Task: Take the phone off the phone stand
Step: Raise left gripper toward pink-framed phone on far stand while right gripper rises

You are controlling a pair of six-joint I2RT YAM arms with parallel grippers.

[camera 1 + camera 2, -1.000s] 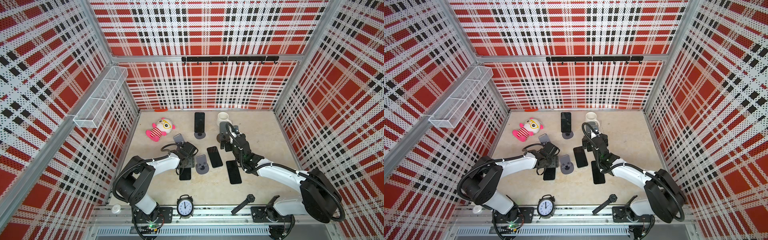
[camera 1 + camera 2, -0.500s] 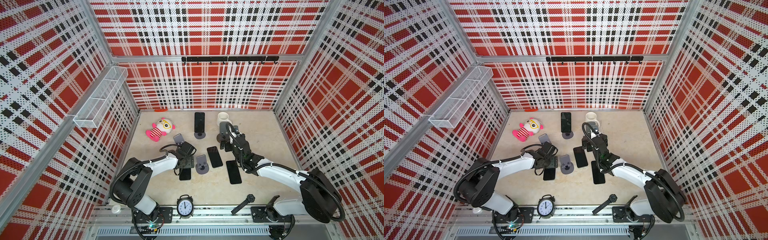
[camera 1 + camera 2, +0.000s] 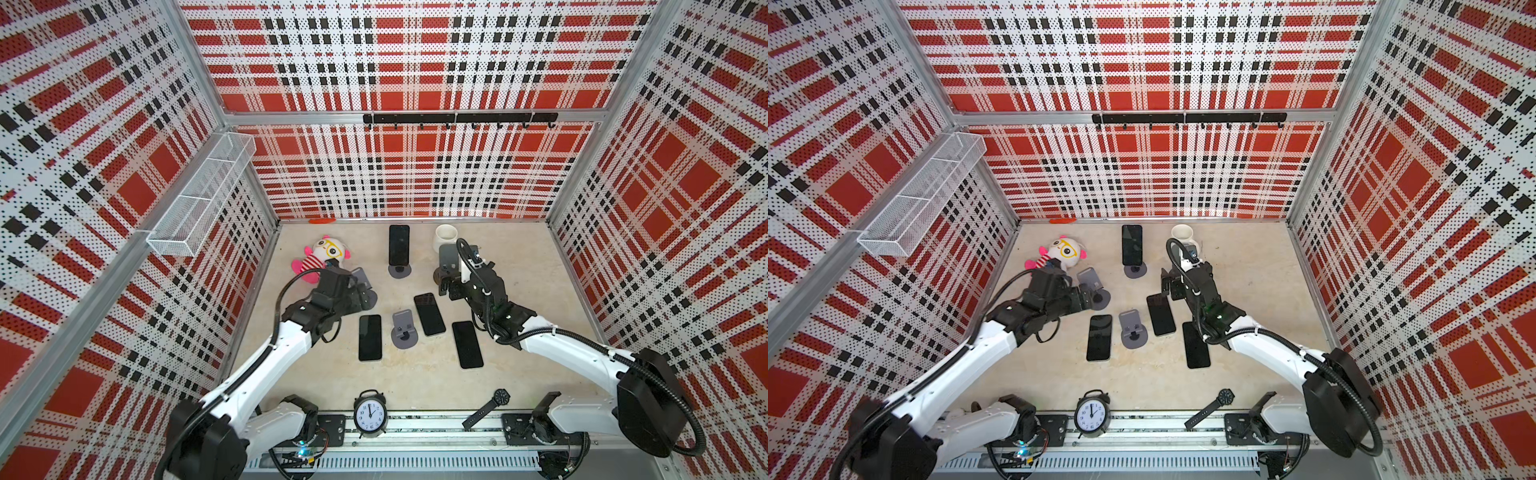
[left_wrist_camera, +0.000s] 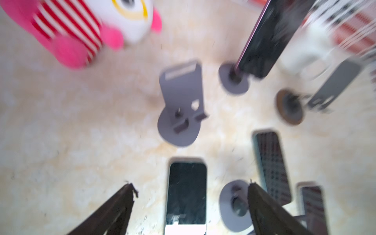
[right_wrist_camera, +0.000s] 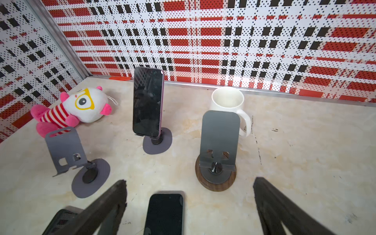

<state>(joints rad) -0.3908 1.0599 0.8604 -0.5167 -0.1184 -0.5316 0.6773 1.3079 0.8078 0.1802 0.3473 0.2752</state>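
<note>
A dark phone [image 3: 399, 244] [image 5: 147, 101] stands upright on a grey phone stand [image 3: 400, 271] [image 5: 157, 142] at the back middle of the table. In the blurred left wrist view the phone [image 4: 264, 38] shows ahead on its stand. My left gripper [image 3: 360, 300] [image 4: 191, 185] is open and empty, hovering by an empty grey stand [image 3: 362, 279] and over the end of a flat phone [image 3: 370, 337] [image 4: 186, 193]. My right gripper [image 3: 445, 286] [image 5: 189, 183] is open and empty, in front of an empty wood-based stand [image 5: 218, 142] and over another flat phone [image 5: 164, 213].
One more phone lies flat mid-table near a third empty stand [image 3: 402, 329]. A pink plush [image 3: 322, 255] and a white mug [image 3: 445, 237] sit at the back. A clock [image 3: 370, 413] and a wristwatch [image 3: 488, 407] are at the front edge.
My left gripper has opened and risen, off the flat phone that it covered. The right arm has hardly moved.
</note>
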